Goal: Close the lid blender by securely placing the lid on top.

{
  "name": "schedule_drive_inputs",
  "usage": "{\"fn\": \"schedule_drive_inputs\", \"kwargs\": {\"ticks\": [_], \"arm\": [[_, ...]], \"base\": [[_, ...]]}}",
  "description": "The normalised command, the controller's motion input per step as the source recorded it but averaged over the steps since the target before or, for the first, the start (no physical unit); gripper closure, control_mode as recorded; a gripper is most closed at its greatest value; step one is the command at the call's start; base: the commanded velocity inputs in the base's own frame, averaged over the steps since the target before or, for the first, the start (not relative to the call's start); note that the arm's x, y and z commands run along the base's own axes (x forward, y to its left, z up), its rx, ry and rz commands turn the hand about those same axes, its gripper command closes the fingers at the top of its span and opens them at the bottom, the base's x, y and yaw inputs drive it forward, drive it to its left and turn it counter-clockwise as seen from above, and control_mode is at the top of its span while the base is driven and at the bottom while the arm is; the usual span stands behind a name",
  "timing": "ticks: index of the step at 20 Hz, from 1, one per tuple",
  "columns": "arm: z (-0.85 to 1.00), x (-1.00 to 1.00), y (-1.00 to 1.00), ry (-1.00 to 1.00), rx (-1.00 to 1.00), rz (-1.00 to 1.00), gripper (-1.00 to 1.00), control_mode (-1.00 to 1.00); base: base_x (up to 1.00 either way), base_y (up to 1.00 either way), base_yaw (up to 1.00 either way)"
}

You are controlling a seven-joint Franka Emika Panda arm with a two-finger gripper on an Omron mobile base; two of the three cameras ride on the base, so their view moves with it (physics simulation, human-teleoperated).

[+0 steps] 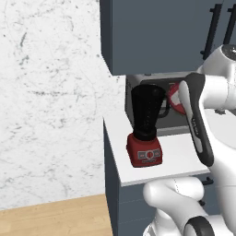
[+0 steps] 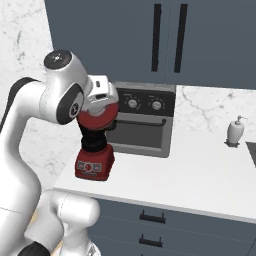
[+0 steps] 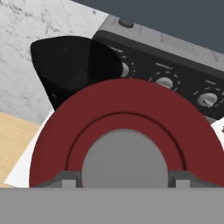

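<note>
The lid (image 3: 124, 131) is up in the air, pinched between the gripper's (image 3: 124, 177) fingers (image 3: 65, 178), which sit on either side of its grey centre cap. In the hand view it takes up most of the lower half, a red disc with a raised ring around the cap. From the right base view the lid (image 2: 98, 117) hangs in front of the upper part of the blender (image 2: 94, 155), tilted on its edge rather than lying flat, so it's not seated on the jar. In the left base view the lid (image 1: 175, 97) peeks out red behind the arm, just to the right of the jar's handle and near the level of the rim.

The blender (image 1: 145, 126) stands upright near the left end of the white worktop (image 1: 184, 154), dark jar on its red square base with the control panel facing forward. The jar mouth looks open in the hand view, where the blender (image 3: 74, 65) sits up and to the left of the lid.

Right behind it is a grey toaster oven (image 2: 142, 122) with three knobs and a bar handle. Further right on the worktop, well apart, stands a small soap dispenser (image 2: 235, 131). Dark blue cabinets (image 2: 165, 40) hang above
</note>
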Motion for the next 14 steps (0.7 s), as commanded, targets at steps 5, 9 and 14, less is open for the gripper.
{"fn": "schedule_drive_inputs", "kwargs": {"ticks": [5,9,14], "arm": [[0.28,0.02,0.34,0.06,0.00,-0.01,1.00,-1.00],[0.18,0.13,0.11,0.10,0.04,-0.12,1.00,-1.00],[0.12,0.14,0.05,0.04,0.08,-0.18,1.00,-1.00]], "base": [[0.00,0.00,0.00],[0.00,0.00,0.00],[0.00,0.00,0.00]]}}
